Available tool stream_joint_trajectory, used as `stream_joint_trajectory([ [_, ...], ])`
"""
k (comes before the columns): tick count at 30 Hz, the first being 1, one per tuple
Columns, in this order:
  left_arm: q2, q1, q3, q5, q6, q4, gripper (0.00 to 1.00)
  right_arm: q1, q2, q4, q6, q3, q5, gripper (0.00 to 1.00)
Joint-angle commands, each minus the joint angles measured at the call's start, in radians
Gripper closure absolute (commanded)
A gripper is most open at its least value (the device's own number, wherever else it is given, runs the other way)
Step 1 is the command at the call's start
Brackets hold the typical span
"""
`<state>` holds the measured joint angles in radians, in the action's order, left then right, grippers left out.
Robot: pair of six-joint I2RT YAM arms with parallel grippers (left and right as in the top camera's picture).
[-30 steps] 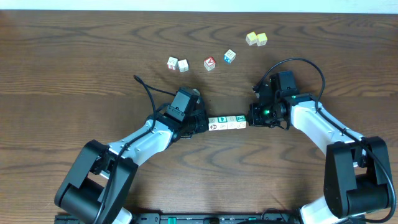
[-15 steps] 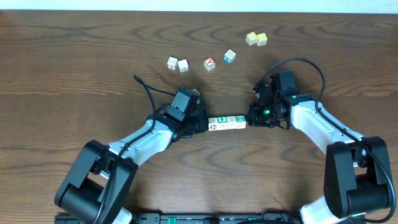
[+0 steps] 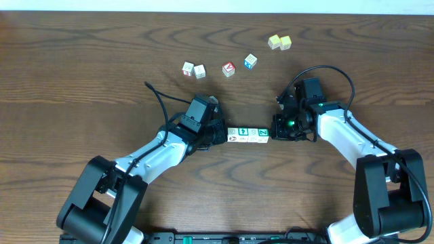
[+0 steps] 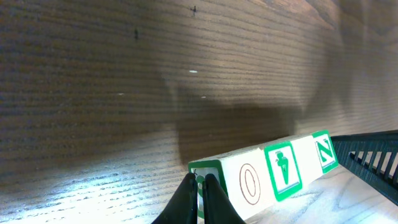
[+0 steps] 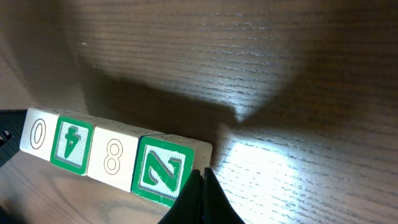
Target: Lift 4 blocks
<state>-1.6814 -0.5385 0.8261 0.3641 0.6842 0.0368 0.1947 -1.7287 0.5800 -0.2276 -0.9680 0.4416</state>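
The left gripper (image 4: pixel 200 186), fingers clenched together, touched its tips to one end of a row of four small white wooden blocks (image 3: pixel 247 134) with green prints at the overhead frame's centre. The right gripper (image 5: pixel 202 180), likewise clenched, met the opposite end, on a brown wooden table (image 3: pixel 81 81).

Robot manipulation lab bench: dark wood-grain table (image 3: pixel 81 68) with two black-and-white arms, left arm (image 3: pixel 159 152) and right arm (image 3: pixel 346 135), based at the 6 o'clock edge by a black mounting rail (image 3: pixel 224 238). Only props are white picture blocks (image 3: pixel 247 134) at centre and loose toy cubes (image 3: pixel 228 68) toward 12 o'clock. Pale wall strip (image 3: pixel 217 5) beyond.
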Motion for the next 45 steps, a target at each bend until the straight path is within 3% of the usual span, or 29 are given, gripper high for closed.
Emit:
stream_joint_trajectory([
  [1,0.023,-0.009,-0.004,0.066,-0.002,-0.011,0.93,0.022,0.029,-0.001,-0.035,-0.027,0.11,0.99],
  [29,0.023,-0.009,-0.004,0.05,-0.009,0.013,0.92,0.022,0.004,0.017,-0.05,0.009,-0.031,0.99],
  [45,0.02,-0.009,-0.004,-0.117,-0.005,0.087,0.93,0.023,-0.024,0.014,-0.049,0.009,-0.101,0.99],
])
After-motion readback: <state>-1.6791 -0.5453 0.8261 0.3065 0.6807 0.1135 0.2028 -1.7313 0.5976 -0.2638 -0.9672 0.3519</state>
